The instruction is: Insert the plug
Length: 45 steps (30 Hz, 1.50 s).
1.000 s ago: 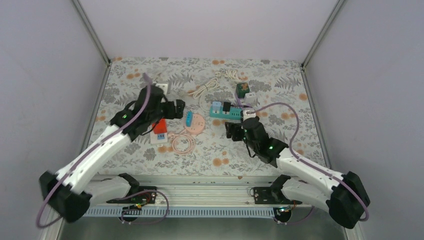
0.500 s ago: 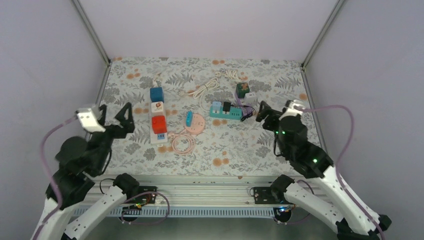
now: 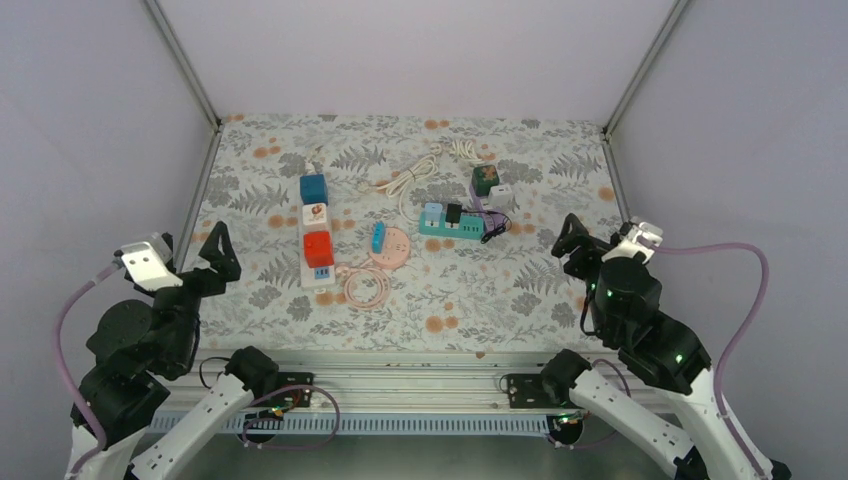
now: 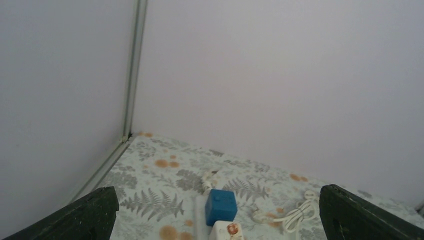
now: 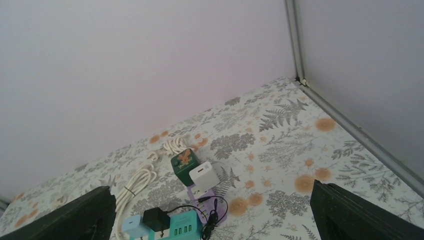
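Observation:
A black plug (image 3: 453, 213) (image 5: 156, 218) sits in the teal power strip (image 3: 455, 229) (image 5: 186, 225) beside a light blue plug (image 3: 432, 211), its thin black cable looped at the strip's right end. A white power strip (image 3: 306, 270) carries a blue cube plug (image 3: 313, 187) (image 4: 220, 206), a white plug (image 3: 314, 212) and a red plug (image 3: 318, 248). My left gripper (image 3: 192, 250) (image 4: 217, 194) hangs open over the near left of the table, holding nothing. My right gripper (image 3: 597, 243) (image 5: 211, 190) is open and empty at the near right.
A purple strip (image 5: 212, 201) holds a green cube (image 3: 485, 178) (image 5: 183, 162) and a white adapter (image 3: 500, 192) (image 5: 203, 176). A pink round strip (image 3: 396, 246) has a blue plug (image 3: 377, 237), with a pink coiled cable (image 3: 365, 287) beside it. A white bundled cable (image 3: 405, 180) lies behind.
Both arms have drawn back from the strips to the near corners and lifted. The right gripper's jaws have spread wider; nothing is held.

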Each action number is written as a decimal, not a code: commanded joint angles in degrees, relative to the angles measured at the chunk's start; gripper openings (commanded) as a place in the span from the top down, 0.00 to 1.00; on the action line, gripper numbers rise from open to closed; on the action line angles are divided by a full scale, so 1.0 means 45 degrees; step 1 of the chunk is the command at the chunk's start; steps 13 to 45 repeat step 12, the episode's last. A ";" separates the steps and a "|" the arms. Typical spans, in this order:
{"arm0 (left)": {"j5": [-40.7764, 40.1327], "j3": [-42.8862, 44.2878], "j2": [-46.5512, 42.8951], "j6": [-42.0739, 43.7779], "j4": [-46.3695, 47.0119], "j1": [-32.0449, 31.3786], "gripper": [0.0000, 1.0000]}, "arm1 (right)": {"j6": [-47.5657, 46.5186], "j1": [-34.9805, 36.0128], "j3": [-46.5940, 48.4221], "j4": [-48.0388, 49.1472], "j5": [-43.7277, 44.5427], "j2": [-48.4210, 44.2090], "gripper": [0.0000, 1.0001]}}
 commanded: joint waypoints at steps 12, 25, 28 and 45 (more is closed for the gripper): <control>-0.0808 -0.0210 -0.0283 0.0309 -0.0342 0.0003 0.00 | 0.0961 -0.0079 -0.0575 -0.0485 0.1353 -0.0859 0.00; -0.0808 -0.0210 -0.0283 0.0309 -0.0342 0.0003 0.00 | 0.0961 -0.0079 -0.0575 -0.0485 0.1353 -0.0859 0.00; -0.0808 -0.0210 -0.0283 0.0309 -0.0342 0.0003 0.00 | 0.0961 -0.0079 -0.0575 -0.0485 0.1353 -0.0859 0.00; -0.0808 -0.0210 -0.0283 0.0309 -0.0342 0.0003 0.00 | 0.0961 -0.0079 -0.0575 -0.0485 0.1353 -0.0859 0.00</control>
